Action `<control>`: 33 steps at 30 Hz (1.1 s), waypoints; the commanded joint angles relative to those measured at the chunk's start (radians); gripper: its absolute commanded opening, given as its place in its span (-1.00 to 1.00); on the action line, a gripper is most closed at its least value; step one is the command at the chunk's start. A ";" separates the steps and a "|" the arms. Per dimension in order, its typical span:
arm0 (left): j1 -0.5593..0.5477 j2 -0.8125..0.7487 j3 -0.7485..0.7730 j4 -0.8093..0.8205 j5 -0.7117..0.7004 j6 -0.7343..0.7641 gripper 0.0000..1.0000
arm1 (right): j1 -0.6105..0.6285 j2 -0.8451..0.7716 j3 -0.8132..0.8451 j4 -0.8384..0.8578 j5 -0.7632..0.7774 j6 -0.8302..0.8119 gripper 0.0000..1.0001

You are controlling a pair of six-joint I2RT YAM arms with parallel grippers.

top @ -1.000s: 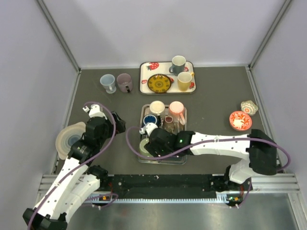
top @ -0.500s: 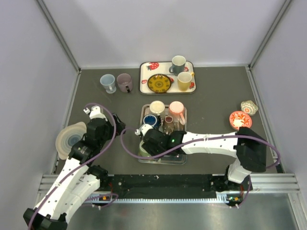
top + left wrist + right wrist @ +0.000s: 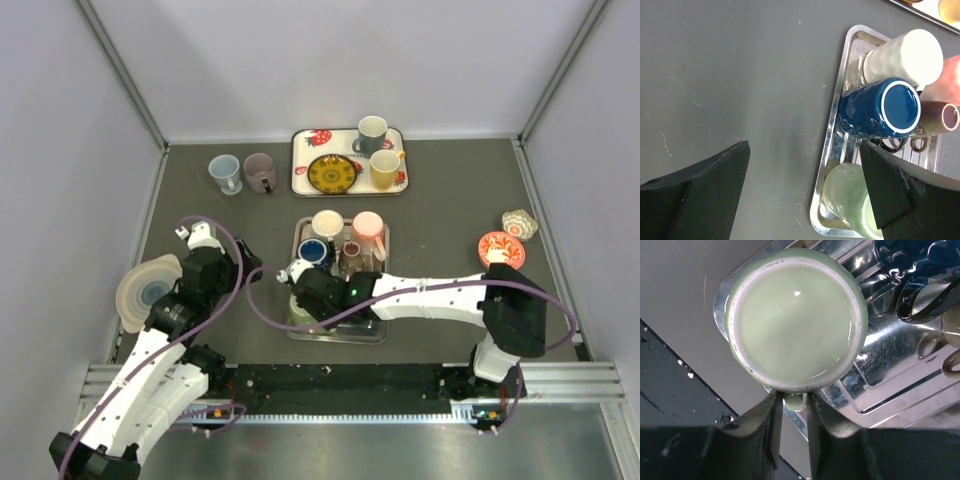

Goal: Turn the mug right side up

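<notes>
A pale green mug (image 3: 795, 320) stands upside down in the near left corner of a metal tray (image 3: 720, 300), its base facing the right wrist camera. My right gripper (image 3: 795, 404) is down over it, and its fingers (image 3: 774, 415) press on both sides of the mug's small handle (image 3: 795, 401). From above, the right gripper (image 3: 305, 290) hides most of the mug (image 3: 296, 312). My left gripper (image 3: 805, 150) hangs open over the bare table just left of the tray (image 3: 832, 150), with the green mug (image 3: 850, 200) beside its right finger. It holds nothing.
The tray also holds an upturned blue mug (image 3: 880, 107), a white one (image 3: 902, 57), a pink one (image 3: 950, 80) and a small brown cup (image 3: 940, 117). A strawberry tray (image 3: 302, 170) with crockery is at the back. Two mugs (image 3: 225, 172) stand back left, bowls (image 3: 500, 250) right, stacked dishes (image 3: 148, 290) left.
My right gripper has shifted a little left over the green mug, and its jaws have closed in from wide open onto the handle. The left arm has barely moved.
</notes>
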 commanded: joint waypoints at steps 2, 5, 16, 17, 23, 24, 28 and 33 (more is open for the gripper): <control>-0.001 -0.008 -0.009 0.026 -0.003 -0.006 0.92 | 0.011 0.026 0.050 0.040 -0.019 -0.002 -0.79; -0.001 -0.014 -0.011 0.026 -0.004 -0.006 0.91 | 0.011 0.016 0.041 0.038 -0.015 0.007 -1.00; -0.001 -0.017 0.060 0.032 -0.017 0.006 0.89 | 0.026 -0.296 0.036 -0.029 0.019 0.028 -1.00; -0.001 -0.014 0.073 0.033 -0.018 0.008 0.89 | 0.026 -0.308 0.041 -0.040 0.021 0.028 -1.00; -0.003 0.000 0.075 0.053 0.008 -0.003 0.86 | 0.028 -0.360 -0.010 -0.048 0.035 0.048 -1.00; -0.001 0.000 0.074 0.055 0.012 -0.007 0.86 | 0.026 -0.368 -0.020 -0.025 0.039 0.062 -1.00; -0.001 -0.038 0.067 0.061 0.032 -0.026 0.86 | 0.028 -0.493 -0.102 0.068 0.094 0.102 -1.00; -0.001 -0.116 0.072 0.108 0.072 -0.024 0.87 | -0.064 -0.644 -0.163 0.168 0.046 0.181 -1.00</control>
